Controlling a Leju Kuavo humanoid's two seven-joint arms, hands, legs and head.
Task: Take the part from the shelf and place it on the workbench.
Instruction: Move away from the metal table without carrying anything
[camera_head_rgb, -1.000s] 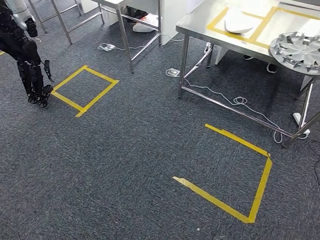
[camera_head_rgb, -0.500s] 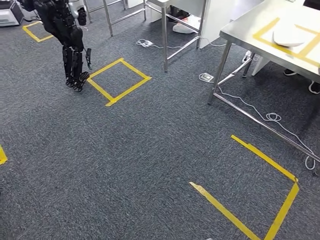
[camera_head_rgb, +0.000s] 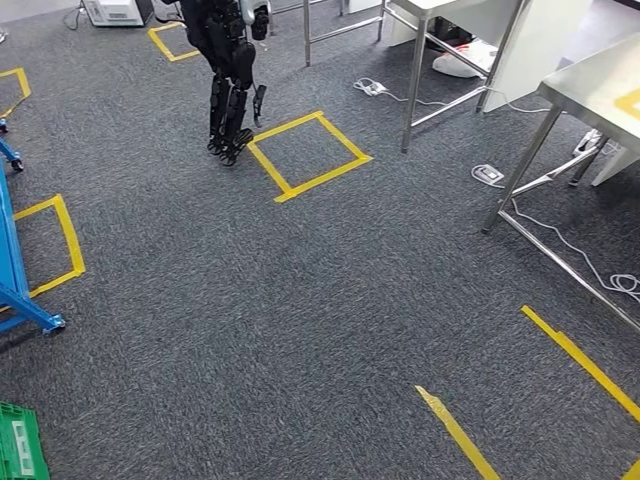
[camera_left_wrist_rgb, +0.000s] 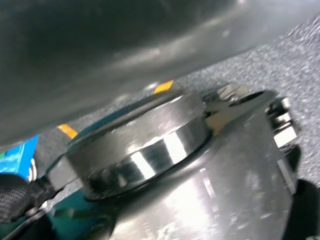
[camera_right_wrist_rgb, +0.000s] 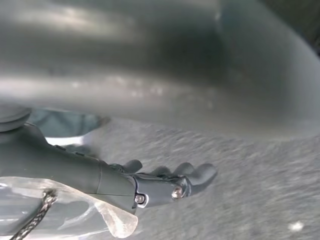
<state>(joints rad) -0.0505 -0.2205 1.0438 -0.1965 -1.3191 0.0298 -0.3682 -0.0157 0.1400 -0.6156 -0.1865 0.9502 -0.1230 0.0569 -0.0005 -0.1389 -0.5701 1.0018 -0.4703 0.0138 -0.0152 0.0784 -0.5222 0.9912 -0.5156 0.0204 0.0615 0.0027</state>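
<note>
Another robot stands on its black legs on the grey carpet, near the top of the head view. My left hand is not seen in the head view. In the right wrist view my right hand (camera_right_wrist_rgb: 170, 184) stretches its fingers out over the carpet, with nothing in them. A corner of the steel workbench (camera_head_rgb: 604, 85), with a bit of yellow tape on it, reaches in at the right edge. A blue frame on wheels (camera_head_rgb: 19, 285) stands at the left edge.
Yellow tape squares mark the floor by the other robot's black legs, at the left (camera_head_rgb: 53, 245) and at the front right (camera_head_rgb: 581, 360). A green crate (camera_head_rgb: 19, 450) sits at the lower left. Steel table legs (camera_head_rgb: 413, 95) and cables (camera_head_rgb: 573, 255) lie toward the right.
The whole view has swung left, so the camera moved. The workbench top with its parts has slid out at the right; the blue frame and green crate have come in at the left.
</note>
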